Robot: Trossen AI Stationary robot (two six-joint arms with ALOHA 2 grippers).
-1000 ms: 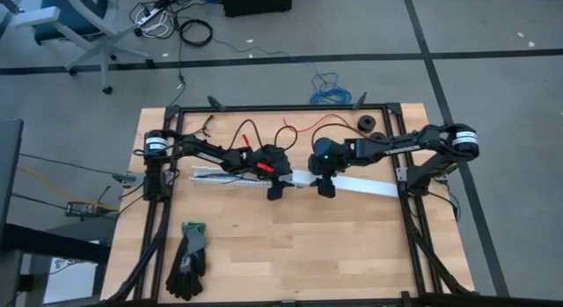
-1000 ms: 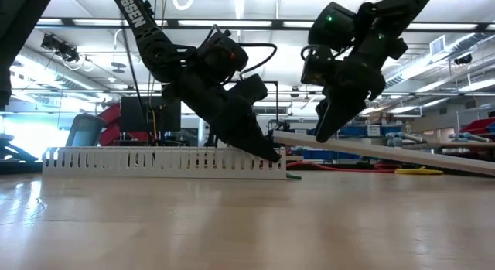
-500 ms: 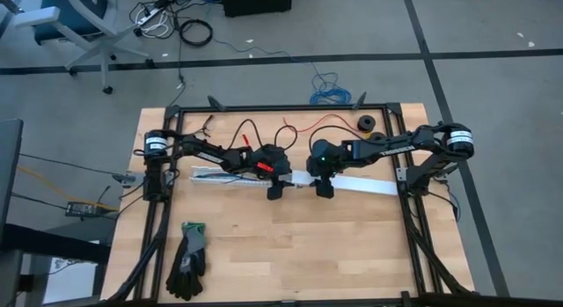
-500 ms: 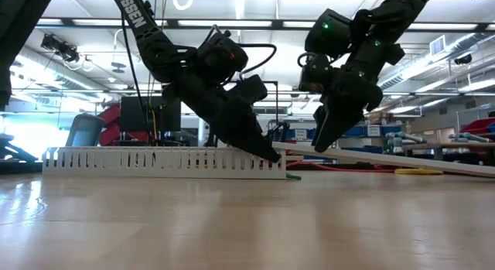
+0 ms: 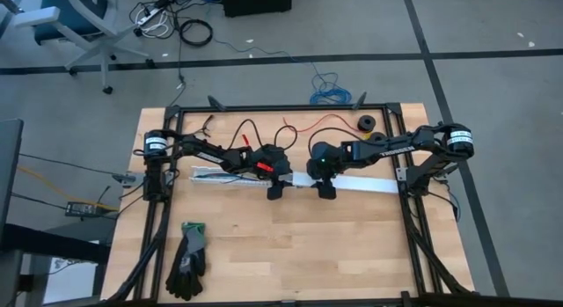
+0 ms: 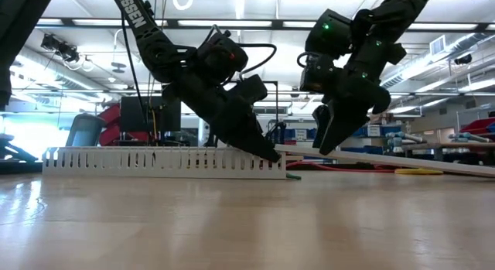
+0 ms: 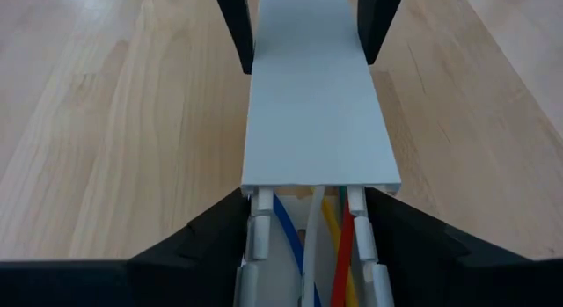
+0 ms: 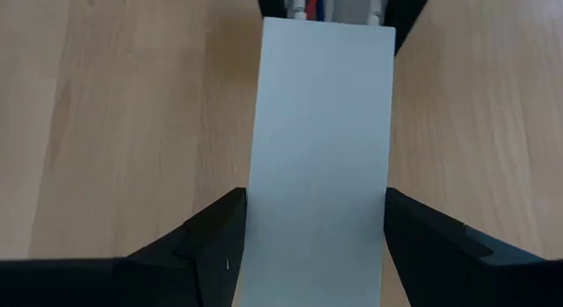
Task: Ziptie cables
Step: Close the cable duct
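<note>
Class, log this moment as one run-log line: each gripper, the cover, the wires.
left gripper: straddles slotted channel end | right gripper: straddles flat cover, raised end | cables: inside channel | cover: not seated

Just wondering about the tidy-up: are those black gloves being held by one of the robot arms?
No, the gloves lie alone near the table's front-left corner, apart from both arms.

Your left end effector [image 5: 275,192] and right end effector [image 5: 325,192] sit close together mid-counter, both arms reaching inward and angled down, fingers of each spread apart.
</note>
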